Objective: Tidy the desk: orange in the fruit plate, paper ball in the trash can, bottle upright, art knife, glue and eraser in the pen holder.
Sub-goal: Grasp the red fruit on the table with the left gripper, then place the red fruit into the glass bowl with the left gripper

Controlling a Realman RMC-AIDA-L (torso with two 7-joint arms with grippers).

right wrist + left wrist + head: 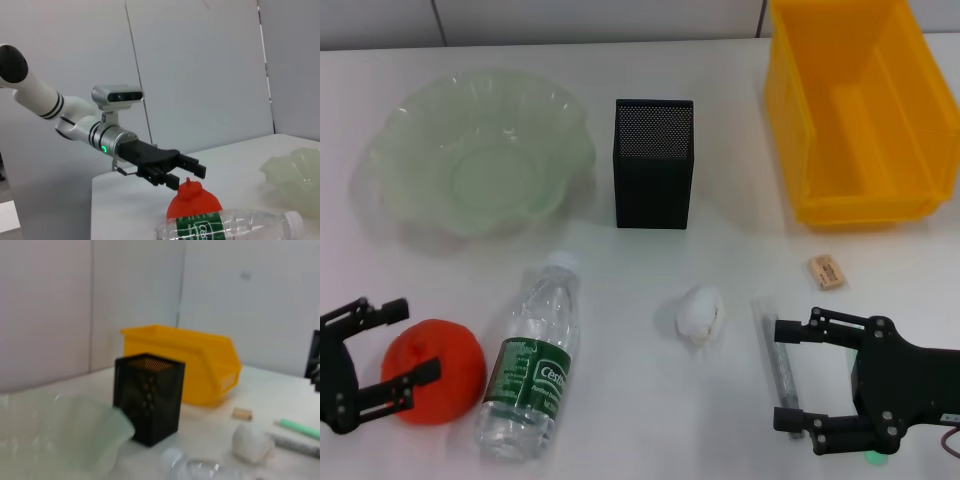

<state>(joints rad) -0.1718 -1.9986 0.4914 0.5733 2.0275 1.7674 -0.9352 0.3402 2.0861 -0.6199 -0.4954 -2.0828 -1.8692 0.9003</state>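
I see a white table (620, 420) under everything — behind it, a pale panelled wall (200, 75) with thin dark seams.

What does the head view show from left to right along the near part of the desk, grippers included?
Left gripper → orange → bottle, lying on its side → paper ball → right gripper, open above a grey stick-shaped item.

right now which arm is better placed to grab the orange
Left. The left gripper is open with its fingers above the orange, while the right gripper sits across the desk, open above the grey stick.
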